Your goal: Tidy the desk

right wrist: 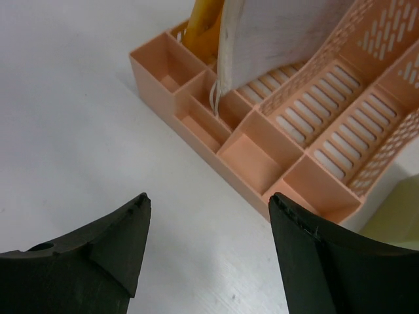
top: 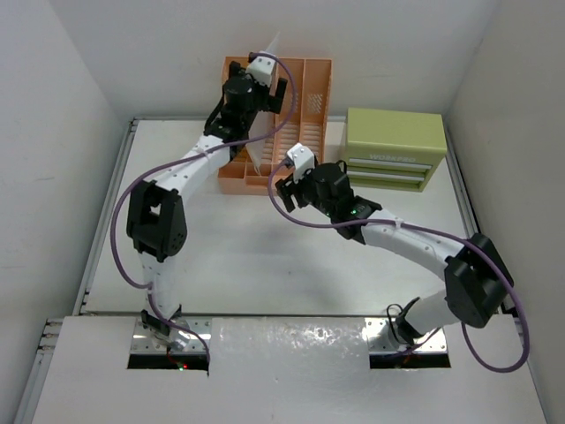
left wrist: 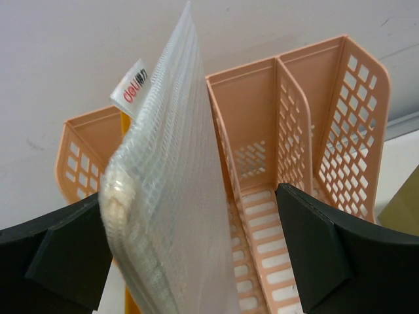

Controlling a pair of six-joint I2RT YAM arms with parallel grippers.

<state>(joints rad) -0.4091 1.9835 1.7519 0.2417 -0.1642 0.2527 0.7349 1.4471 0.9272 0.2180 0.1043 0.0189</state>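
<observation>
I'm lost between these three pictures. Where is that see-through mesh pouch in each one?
Top view: the mesh pouch stands upright in the peach rack, upper middle.
Left wrist view: the pouch fills the centre-left, with the rack behind it.
Right wrist view: the pouch is at top middle, standing in the rack.
Shared landmark: the peach rack.

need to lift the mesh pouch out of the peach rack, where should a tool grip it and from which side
Grip the mesh pouch by its upper edge, coming from above and pinching across its flat faces. It stands on edge in the peach rack, whose dividers block its lower sides.
</observation>
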